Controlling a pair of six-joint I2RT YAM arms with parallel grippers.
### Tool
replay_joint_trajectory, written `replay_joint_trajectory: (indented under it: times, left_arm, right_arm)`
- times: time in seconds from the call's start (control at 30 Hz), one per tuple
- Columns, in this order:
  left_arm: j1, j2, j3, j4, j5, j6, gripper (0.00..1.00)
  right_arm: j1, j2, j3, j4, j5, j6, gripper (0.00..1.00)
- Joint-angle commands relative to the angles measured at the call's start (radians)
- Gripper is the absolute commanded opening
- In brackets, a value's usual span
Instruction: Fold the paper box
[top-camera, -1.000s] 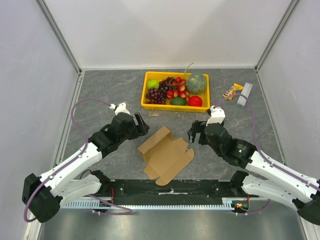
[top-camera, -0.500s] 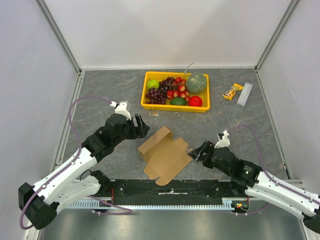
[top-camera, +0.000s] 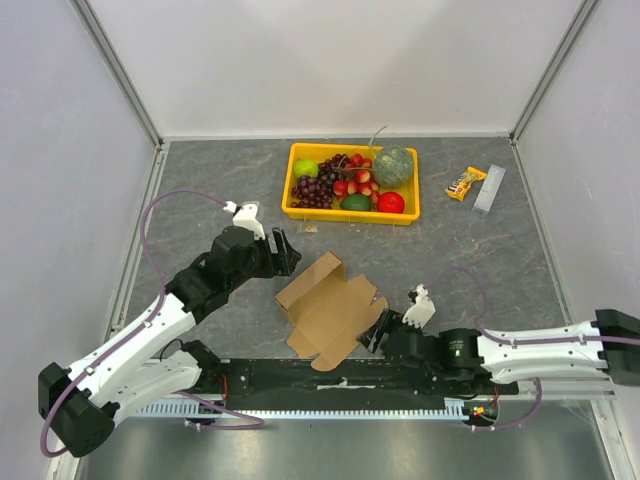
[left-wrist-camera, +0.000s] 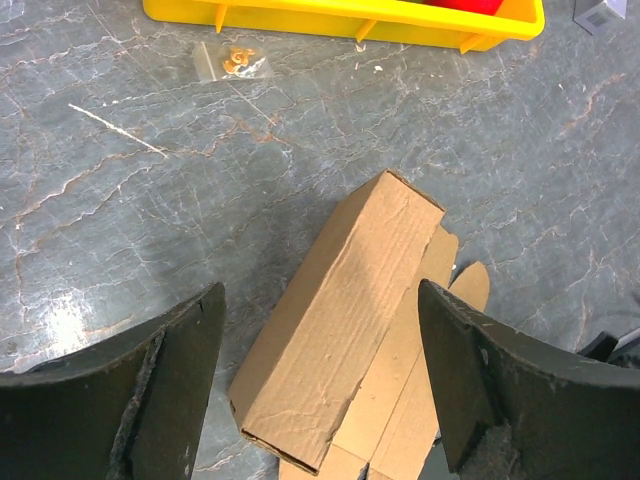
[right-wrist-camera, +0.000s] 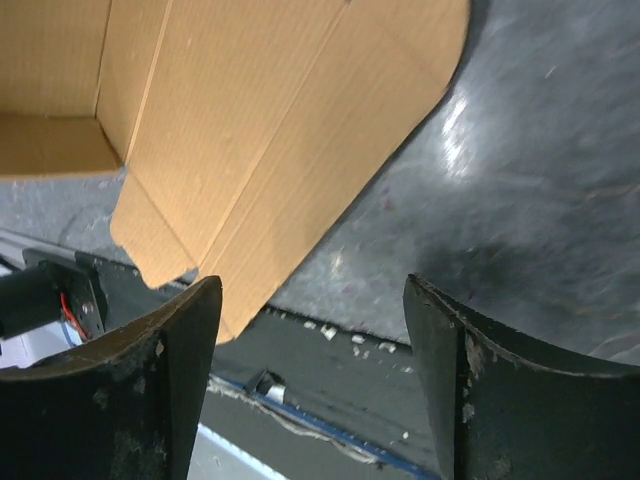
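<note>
The paper box is plain brown cardboard, lying partly folded near the table's front edge. One long panel is raised into a slim sleeve, and flat rounded flaps spread toward the near right. My left gripper hovers just beyond the box's far left corner. It is open, and the sleeve shows between its fingers from above. My right gripper lies low at the box's near right flap. It is open and holds nothing; the flap's edge passes close to its left finger.
A yellow tray of fruit stands behind the box. A snack bar and a pale slim packet lie at the back right. A small clear bag rests in front of the tray. The black base rail runs along the near edge.
My right arm has swung from right of the box down to the near edge, and now lies low with its gripper at the near right flap. The left arm and the box have barely moved.
</note>
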Motion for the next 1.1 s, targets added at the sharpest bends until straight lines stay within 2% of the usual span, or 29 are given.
replay_joint_trajectory:
  times: [0.0, 0.13, 0.23, 0.37, 1.07]
  left_arm:
    - [0.002, -0.01, 0.001, 0.029, 0.011, 0.042, 0.84]
    - [0.002, -0.009, 0.001, 0.024, 0.012, 0.041, 0.84]
    - [0.002, -0.009, -0.005, 0.021, 0.014, 0.042, 0.84]
    - [0.002, -0.009, -0.008, 0.02, 0.014, 0.036, 0.84]
    - [0.002, 0.034, -0.008, 0.026, 0.023, 0.029, 0.83]
  right_arm:
    - [0.174, 0.106, 0.047, 0.011, 0.21, 0.277, 0.8]
    - [0.275, 0.197, 0.07, 0.024, 0.274, 0.393, 0.76]
    - [0.312, 0.24, 0.029, 0.154, 0.328, 0.436, 0.72]
    - [0.316, 0.286, -0.051, 0.343, 0.356, 0.479, 0.65]
    - [0.316, 0.465, -0.184, 0.685, 0.448, 0.502, 0.54]
